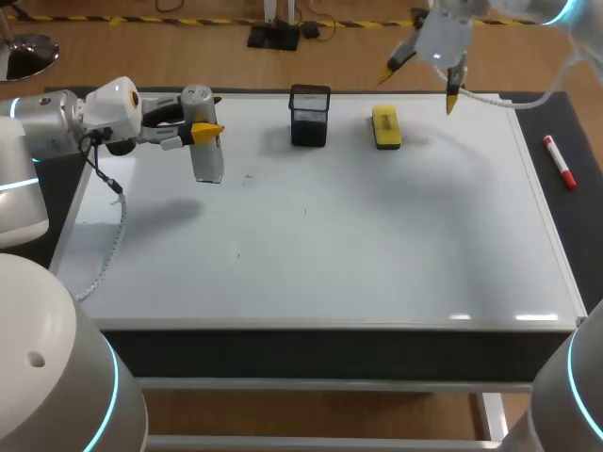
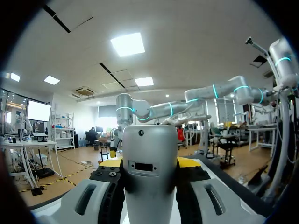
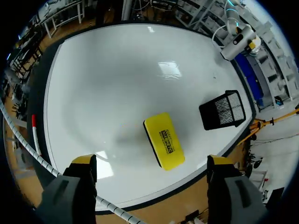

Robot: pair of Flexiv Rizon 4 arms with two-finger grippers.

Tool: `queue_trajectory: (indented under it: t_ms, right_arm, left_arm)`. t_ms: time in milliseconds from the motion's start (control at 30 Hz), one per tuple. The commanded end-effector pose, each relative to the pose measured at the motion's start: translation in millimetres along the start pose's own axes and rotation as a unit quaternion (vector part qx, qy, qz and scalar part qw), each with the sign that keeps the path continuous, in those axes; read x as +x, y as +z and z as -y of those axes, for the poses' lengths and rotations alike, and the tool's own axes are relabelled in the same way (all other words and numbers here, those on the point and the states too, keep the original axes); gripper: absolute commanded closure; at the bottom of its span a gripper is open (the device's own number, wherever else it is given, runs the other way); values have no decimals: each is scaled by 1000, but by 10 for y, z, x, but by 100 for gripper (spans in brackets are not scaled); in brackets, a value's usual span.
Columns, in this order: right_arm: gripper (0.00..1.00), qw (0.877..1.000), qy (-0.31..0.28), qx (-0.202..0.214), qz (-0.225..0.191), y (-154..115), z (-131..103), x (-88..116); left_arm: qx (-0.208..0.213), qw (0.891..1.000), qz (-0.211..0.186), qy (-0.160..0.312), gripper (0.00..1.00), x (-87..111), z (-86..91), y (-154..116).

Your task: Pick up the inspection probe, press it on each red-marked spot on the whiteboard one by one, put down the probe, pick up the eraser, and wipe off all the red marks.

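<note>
- The left hand is clamped on the probe. Its yellow-tipped fingers press the grey cylinder from two sides. The grip sits around the middle of the body, which keeps the probe upright and leaves its lower end free to meet the board.
- The probe is over the far left part of the whiteboard, near the mesh holder but apart from it. Its lower end is clear of the surface; a shadow lies off to one side on the board.
- No clear red mark shows on the board, only a few faint specks toward its middle, too small to tell their colour. My judgement is that pressing is the step in hand, with the put-down and the wiping not yet done.
- The right hand hangs above the far edge with its fingers wide apart and nothing between them. In its wrist view the eraser lies flat on the board under the gap, but the arm is on the move.
- The eraser rests near the mesh holder without touching it, so its long sides are free for a grasp.
- A red marker lies on the dark strip of table to the right of the board, well apart from both hands.
</note>
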State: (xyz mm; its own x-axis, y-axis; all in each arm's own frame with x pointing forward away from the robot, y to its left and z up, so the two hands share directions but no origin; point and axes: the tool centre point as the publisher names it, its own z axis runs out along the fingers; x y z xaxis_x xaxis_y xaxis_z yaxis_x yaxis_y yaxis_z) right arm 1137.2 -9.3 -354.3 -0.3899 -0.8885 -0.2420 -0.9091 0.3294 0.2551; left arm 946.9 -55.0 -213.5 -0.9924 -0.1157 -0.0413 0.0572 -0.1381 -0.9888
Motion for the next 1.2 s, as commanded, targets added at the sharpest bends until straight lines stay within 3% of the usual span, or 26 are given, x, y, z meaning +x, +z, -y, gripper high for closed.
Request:
queue_trajectory:
  t_ms: [33, 267, 533, 933, 1200]
  right_arm:
    - [0, 991, 106, -49, 62, -336, 30, 125]
    - [0, 971, 210, -96, 58, -699, 79, 237]
    - [0, 953, 254, -129, 99, -1011, 77, 354]
    - [0, 950, 258, -139, 108, -1087, 66, 380]
    - [0, 950, 258, -139, 108, -1087, 66, 380]
  left_arm:
    - [1, 1000, -1, 0, 100, -6, 1, -1]
    - [1, 1000, -1, 0, 100, -6, 1, -1]
    - [1, 1000, -1, 0, 100, -6, 1, -1]
    - [1, 1000, -1, 0, 100, -6, 1, -1]
    - [-9, 999, -44, 19, 100, -252, 254, 341]
